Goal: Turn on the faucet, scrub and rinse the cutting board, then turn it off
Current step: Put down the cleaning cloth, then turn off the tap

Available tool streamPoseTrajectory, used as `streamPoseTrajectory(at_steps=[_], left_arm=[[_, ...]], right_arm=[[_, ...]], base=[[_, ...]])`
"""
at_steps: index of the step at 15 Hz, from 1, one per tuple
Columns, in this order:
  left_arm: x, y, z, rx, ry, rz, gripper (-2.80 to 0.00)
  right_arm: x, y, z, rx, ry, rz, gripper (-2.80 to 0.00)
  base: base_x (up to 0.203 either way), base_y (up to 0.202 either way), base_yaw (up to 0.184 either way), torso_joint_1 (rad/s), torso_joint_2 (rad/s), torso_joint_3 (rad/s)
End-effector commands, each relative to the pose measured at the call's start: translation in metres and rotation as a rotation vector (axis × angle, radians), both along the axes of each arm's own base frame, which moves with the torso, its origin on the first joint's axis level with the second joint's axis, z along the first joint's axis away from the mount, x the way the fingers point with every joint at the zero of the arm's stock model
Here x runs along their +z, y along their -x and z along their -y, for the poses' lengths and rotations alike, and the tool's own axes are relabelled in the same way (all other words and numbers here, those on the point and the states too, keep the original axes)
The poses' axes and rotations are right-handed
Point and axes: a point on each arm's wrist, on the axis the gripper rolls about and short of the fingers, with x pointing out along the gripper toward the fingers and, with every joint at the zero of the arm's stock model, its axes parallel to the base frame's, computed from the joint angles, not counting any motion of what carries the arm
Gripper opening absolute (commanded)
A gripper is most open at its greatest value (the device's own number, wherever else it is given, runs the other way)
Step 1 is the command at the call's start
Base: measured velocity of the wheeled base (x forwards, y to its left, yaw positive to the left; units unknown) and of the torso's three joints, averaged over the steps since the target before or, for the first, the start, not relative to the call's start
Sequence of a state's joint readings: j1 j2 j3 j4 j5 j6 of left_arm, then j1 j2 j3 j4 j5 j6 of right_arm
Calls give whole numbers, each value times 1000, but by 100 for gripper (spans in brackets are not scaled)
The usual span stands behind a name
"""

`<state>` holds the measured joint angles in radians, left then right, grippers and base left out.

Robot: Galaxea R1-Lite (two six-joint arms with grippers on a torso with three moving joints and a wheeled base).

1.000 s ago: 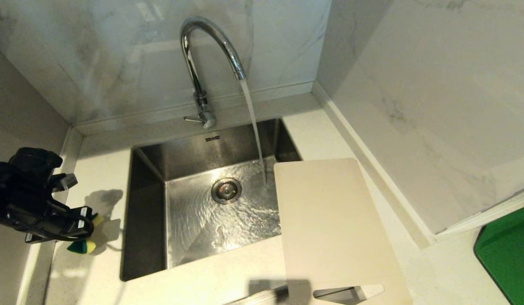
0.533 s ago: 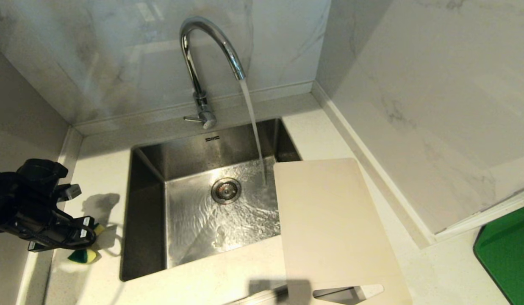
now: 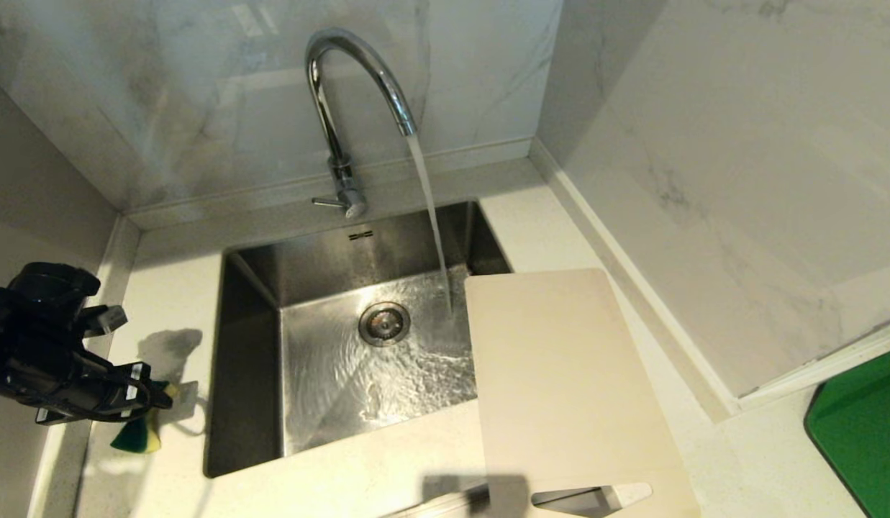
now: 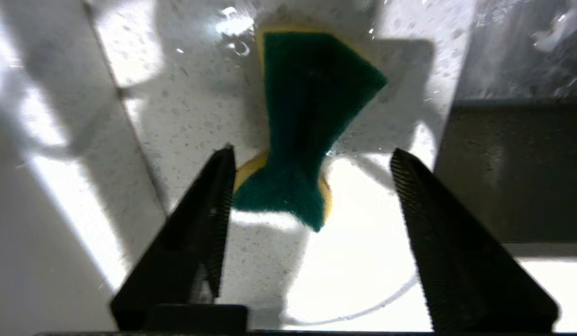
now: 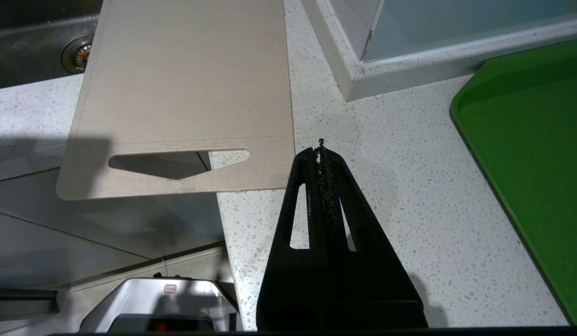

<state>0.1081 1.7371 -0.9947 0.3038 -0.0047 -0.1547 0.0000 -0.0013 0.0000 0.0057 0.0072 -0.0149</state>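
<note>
The chrome faucet (image 3: pixel 351 79) stands behind the sink, and water streams from its spout into the basin. The beige cutting board (image 3: pixel 560 381) lies flat, half over the sink's right side and half on the counter, its slot handle toward me (image 5: pixel 176 163). My left gripper (image 3: pixel 153 394) hovers low over the counter left of the sink, open. A green-and-yellow sponge (image 4: pixel 307 116) lies on the counter just beyond its fingertips, pinched at the waist and close to one finger. My right gripper (image 5: pixel 320 149) is shut and empty, above the counter beside the board's handle end.
The steel sink (image 3: pixel 250 360) has a round drain (image 3: pixel 384 324) and a wet floor. A bright green board (image 3: pixel 858 424) lies on the counter at the far right. Marble walls close in the back and the right corner.
My left gripper's jaws have gone from shut on the sponge to open. The sponge now rests on the counter. Water keeps running and the board has not moved.
</note>
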Motion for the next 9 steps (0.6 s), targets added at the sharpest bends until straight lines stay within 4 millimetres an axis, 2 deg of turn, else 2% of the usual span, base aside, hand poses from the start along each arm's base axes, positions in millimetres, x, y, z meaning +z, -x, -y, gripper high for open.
streamPoseTrajectory(at_steps=[1, 5, 9], left_arm=[[22, 12, 1, 2, -6, 78, -280], [57, 30, 8, -26, 13, 219, -280], [82, 22, 33, -108, 137, 377, -280]], right_arm=[[0, 0, 0, 0, 0, -2, -280], [0, 0, 0, 0, 0, -2, -280], [0, 0, 0, 3, 2, -2, -280]], base=[[0, 0, 0, 0, 0, 0], [0, 0, 0, 0, 0, 0], [0, 0, 0, 0, 0, 0]])
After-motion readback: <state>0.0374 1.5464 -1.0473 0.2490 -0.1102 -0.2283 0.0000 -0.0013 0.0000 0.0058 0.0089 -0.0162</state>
